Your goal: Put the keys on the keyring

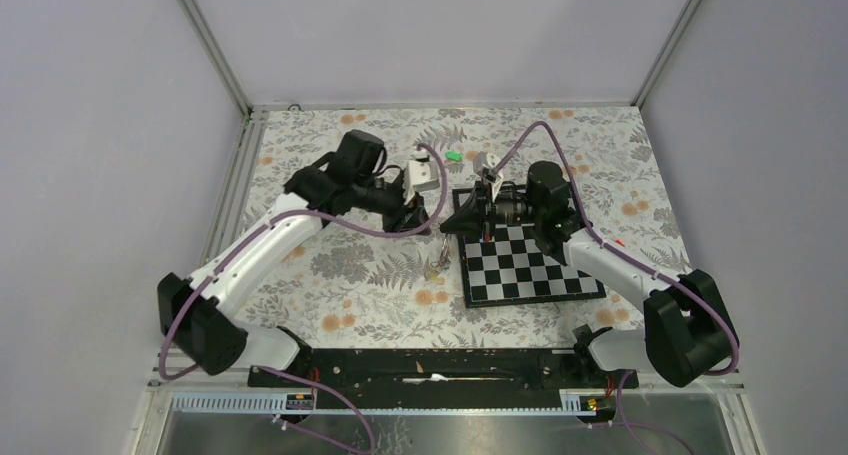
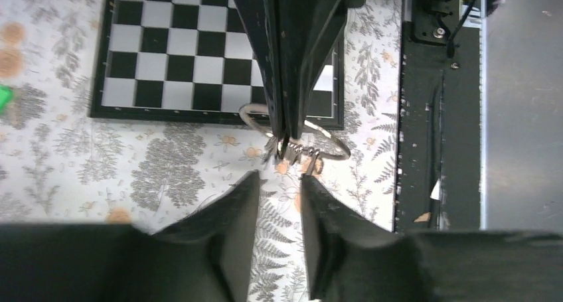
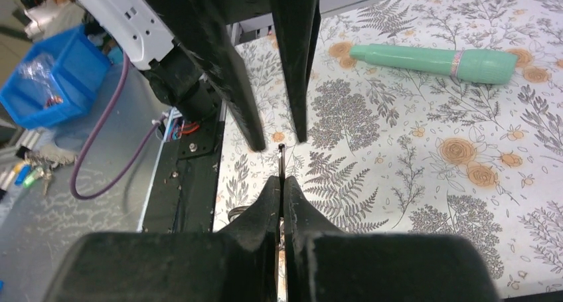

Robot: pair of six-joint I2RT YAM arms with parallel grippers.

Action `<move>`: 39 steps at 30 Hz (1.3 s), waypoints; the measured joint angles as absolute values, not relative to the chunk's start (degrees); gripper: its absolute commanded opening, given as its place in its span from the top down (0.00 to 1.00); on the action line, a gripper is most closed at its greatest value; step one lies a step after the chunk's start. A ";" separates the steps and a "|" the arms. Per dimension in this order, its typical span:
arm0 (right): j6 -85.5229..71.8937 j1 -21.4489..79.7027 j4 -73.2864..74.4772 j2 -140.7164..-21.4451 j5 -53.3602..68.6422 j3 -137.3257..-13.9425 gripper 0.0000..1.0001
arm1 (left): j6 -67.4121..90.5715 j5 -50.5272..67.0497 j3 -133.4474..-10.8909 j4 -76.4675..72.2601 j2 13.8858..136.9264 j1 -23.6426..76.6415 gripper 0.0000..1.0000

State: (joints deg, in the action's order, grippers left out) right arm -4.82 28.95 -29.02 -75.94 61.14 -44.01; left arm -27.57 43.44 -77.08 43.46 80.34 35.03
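My right gripper (image 1: 446, 228) (image 3: 281, 181) is shut on the silvery keyring (image 2: 292, 151), pinching its wire edge. The ring hangs well above the flowered cloth by the chessboard's near-left corner, with small pieces dangling below it (image 1: 438, 263). My left gripper (image 1: 427, 222) (image 2: 279, 181) faces it tip to tip, a short way off. It is open and the gap between its fingers holds nothing. A key with a bright green head (image 1: 453, 156) (image 2: 3, 97) lies on the cloth behind both grippers, apart from them.
The chessboard (image 1: 530, 270) (image 2: 172, 50) lies under the right arm. A long teal stick (image 3: 431, 60) rests on the cloth beyond the left gripper. The black base rail (image 1: 430, 365) runs along the near edge. A blue bin (image 3: 46, 83) sits off the table.
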 measured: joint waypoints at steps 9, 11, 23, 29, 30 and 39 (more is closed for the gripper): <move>-19.16 26.96 -42.78 -75.94 61.12 -41.41 1.00 | -24.01 48.23 -67.42 27.75 71.75 31.27 0.49; -21.17 26.81 -45.06 -75.94 61.10 -41.06 1.00 | -21.87 49.67 -66.17 24.38 71.77 30.94 0.49; -26.02 26.39 -50.28 -76.20 60.99 -39.86 1.00 | -11.99 56.84 -61.08 11.62 72.27 29.30 0.61; -26.61 26.28 -50.94 -76.90 60.97 -39.83 1.00 | -8.82 58.94 -59.48 7.25 72.77 29.28 0.64; -26.68 26.24 -50.94 -76.99 60.97 -39.81 1.00 | -8.29 59.33 -59.40 6.66 72.99 29.28 0.65; -26.85 26.20 -51.35 -77.01 60.97 -39.55 1.00 | -4.23 60.88 -59.09 2.11 73.38 28.84 0.76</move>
State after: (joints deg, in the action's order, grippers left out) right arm -26.85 26.20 -51.35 -77.01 60.97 -39.55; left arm -4.23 60.88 -59.09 2.11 73.38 28.84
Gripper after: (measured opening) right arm 0.021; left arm 0.276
